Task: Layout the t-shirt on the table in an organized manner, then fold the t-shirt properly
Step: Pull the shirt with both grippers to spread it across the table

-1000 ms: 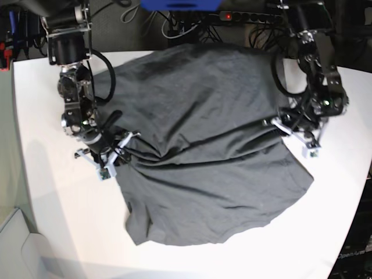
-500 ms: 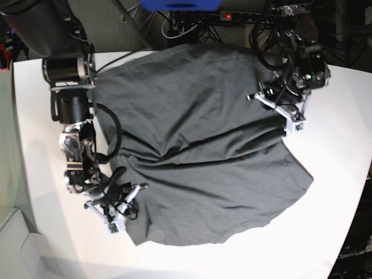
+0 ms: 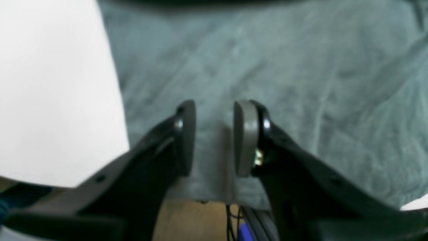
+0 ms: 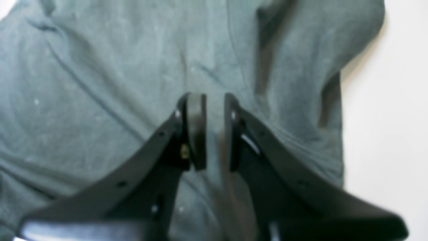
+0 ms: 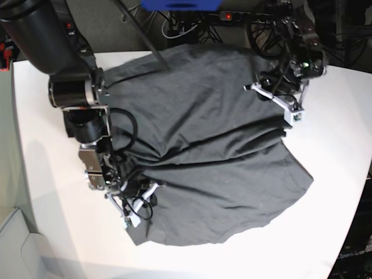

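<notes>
The dark grey t-shirt [image 5: 209, 145] lies spread and wrinkled across the white table [image 5: 52, 221], with folds running through its middle. My right gripper [image 5: 141, 204] hovers over the shirt's near left part. In the right wrist view the right gripper [image 4: 214, 100] shows a narrow empty gap between its pads, with t-shirt [image 4: 100, 83] cloth below and bare table [image 4: 384, 117] to the right. My left gripper [image 5: 276, 102] is over the shirt's far right part. In the left wrist view the left gripper [image 3: 215, 107] is open above the t-shirt [image 3: 301, 67], holding nothing.
A power strip [image 5: 232, 16] and tangled cables lie behind the table's far edge, beside a blue object [image 5: 180, 4]. The shirt's far edge hangs near that table edge, where floor and cables [image 3: 230, 221] show. A pale bin [image 5: 14, 244] stands at the near left.
The right gripper has travelled toward the near side along the shirt's left part. The left gripper has moved toward the far side, over the shirt's back right. Both keep the same opening.
</notes>
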Motion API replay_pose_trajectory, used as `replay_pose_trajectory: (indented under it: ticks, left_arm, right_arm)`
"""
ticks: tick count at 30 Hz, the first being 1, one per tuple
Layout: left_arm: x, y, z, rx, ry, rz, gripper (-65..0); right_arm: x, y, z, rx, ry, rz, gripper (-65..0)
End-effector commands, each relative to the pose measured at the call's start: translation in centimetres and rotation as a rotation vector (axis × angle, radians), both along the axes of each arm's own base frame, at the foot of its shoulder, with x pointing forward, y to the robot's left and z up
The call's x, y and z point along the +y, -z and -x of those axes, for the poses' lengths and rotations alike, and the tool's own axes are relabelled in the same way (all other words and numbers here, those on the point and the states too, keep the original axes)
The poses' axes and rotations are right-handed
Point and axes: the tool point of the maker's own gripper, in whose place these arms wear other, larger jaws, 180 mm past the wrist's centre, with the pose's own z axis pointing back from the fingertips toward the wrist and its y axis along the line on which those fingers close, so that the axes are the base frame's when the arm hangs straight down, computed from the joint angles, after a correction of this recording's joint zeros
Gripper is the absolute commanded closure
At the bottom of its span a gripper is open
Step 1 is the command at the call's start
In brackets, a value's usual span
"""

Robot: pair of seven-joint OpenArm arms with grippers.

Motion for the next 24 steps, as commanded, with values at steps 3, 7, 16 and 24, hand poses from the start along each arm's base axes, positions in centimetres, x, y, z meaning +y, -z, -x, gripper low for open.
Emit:
replay_pose_trajectory:
  ticks: [3, 7, 16, 24]
  left_arm:
    - [0.1, -1.4, -1.2, -0.058, -0.002, -0.006, -19.0]
    - [0.3, -2.0, -1.4, -0.079, 0.0, -0.015, -19.0]
    - [0.0, -2.4, -1.9, -0.094, 0.005, -0.011, -19.0]
    - [-2.0, -3.4, -3.5, -0.144, 0.012, 0.089, -19.0]
  right_arm:
    - [-0.7, -1.8, -1.7, -0.046, 0.039, 0.0, -8.3]
    - [-4.9, 0.8, -0.5, -0.003, 0.153, 0.069, -8.3]
    - [-12.6, 3.6, 2.0, 0.059, 0.264, 0.173, -8.3]
    - [-20.8, 6.3, 6.1, 0.138, 0.425, 0.277, -8.3]
